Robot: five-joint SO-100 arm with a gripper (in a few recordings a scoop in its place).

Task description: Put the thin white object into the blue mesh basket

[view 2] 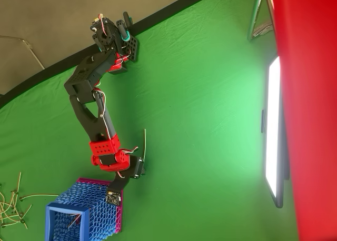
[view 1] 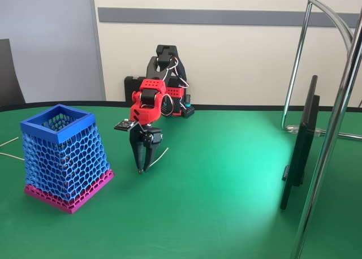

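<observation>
The gripper [view 1: 141, 167] points down at the green table [view 1: 226, 202], fingers slightly open around the thin white object [view 1: 159, 156] low — right of the blue mesh basket [view 1: 63, 157] (open top), ready to close.

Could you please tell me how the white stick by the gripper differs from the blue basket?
The stick is thin, white and solid; the basket is bulky, blue open mesh with a magenta base. The stick sits at the gripper, slanting; the basket stands upright, apart from it. Both are over the green table.
</observation>
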